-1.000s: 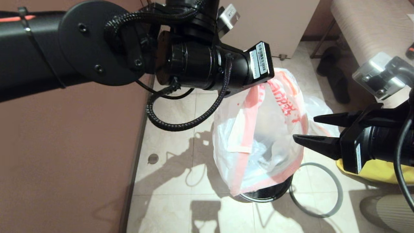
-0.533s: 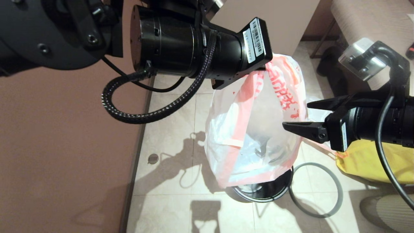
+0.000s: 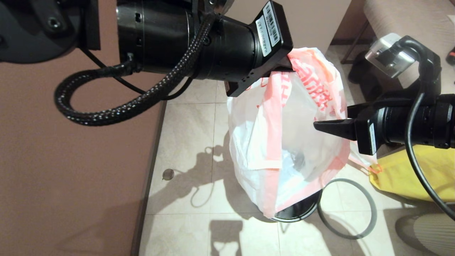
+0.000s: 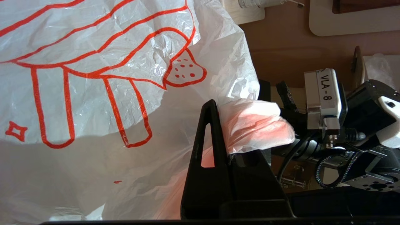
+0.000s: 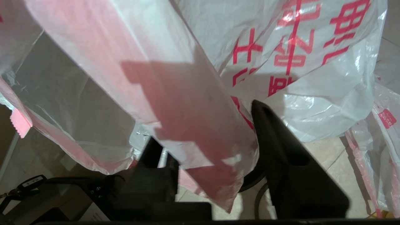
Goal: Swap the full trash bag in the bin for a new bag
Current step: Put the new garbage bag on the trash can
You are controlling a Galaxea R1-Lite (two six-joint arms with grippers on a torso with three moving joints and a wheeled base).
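Note:
The new bag [image 3: 284, 142], limp and translucent with a pink hem and red print, hangs open above the black bin [image 3: 302, 210]. Its lower end reaches the bin's mouth. My left gripper [image 3: 284, 67] holds the bag from above and is shut on a bunched piece of hem [image 4: 256, 128]. My right gripper [image 3: 330, 119] is open at the bag's right side. In the right wrist view a fold of pink hem [image 5: 187, 118] lies between the open fingers [image 5: 275, 140]. Part of the full trash bag [image 5: 386, 125] shows beyond.
The bin's grey hoop [image 3: 369, 213] lies flat on the tiled floor to the right of the bin. A yellow fabric bag [image 3: 412, 174] sits under my right arm. A brown wall panel [image 3: 71, 177] runs along the left, and black shoes [image 3: 366, 81] stand at the back.
The left gripper has lifted the new bag higher and closer to the head camera. The right gripper has moved left, so its fingers now straddle the bag's hem.

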